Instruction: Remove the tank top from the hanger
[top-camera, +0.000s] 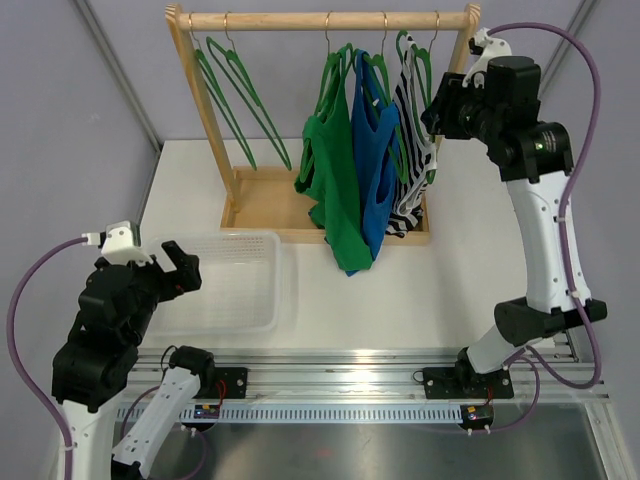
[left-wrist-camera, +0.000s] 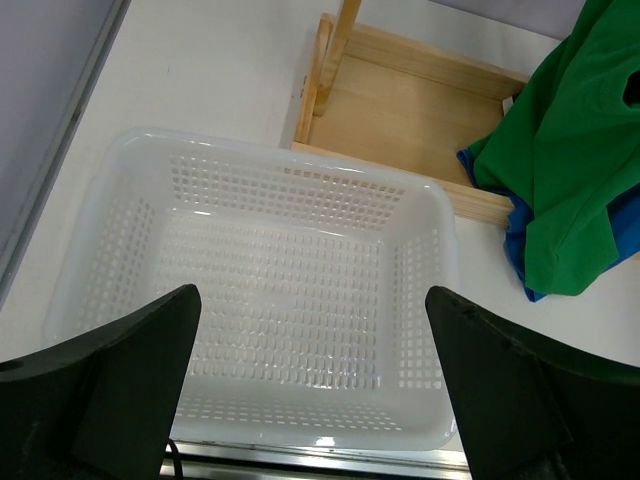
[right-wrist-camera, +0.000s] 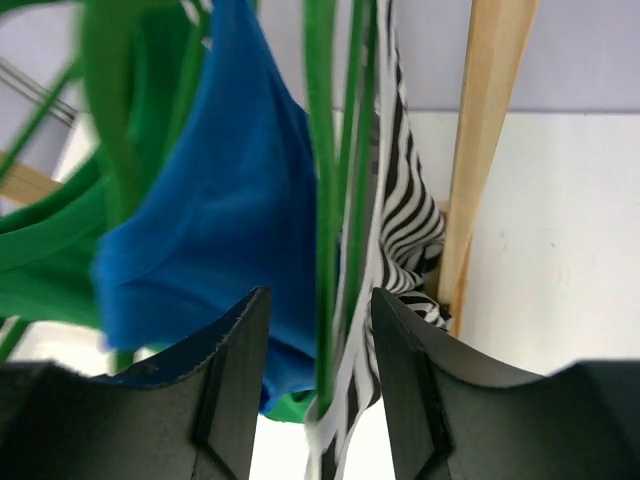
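Observation:
A black-and-white striped tank top (top-camera: 412, 130) hangs on a green hanger (top-camera: 408, 50) at the right end of the wooden rack rail (top-camera: 300, 20). A blue tank top (top-camera: 372, 170) and a green one (top-camera: 332, 170) hang to its left. My right gripper (top-camera: 432, 108) is raised at the striped top. In the right wrist view its jaws (right-wrist-camera: 318, 300) stand open around the green hanger wire (right-wrist-camera: 320, 150) and a striped strap (right-wrist-camera: 405, 200), with the blue top (right-wrist-camera: 220, 210) just left. My left gripper (top-camera: 185, 268) is open and empty above the white basket (top-camera: 225, 285).
Two empty green hangers (top-camera: 235, 90) hang at the rack's left end. The rack's wooden base tray (top-camera: 265, 205) lies behind the basket (left-wrist-camera: 250, 150). The rack's right post (right-wrist-camera: 495, 120) stands close beside my right fingers. The green top (left-wrist-camera: 570, 170) droops over the tray's front edge.

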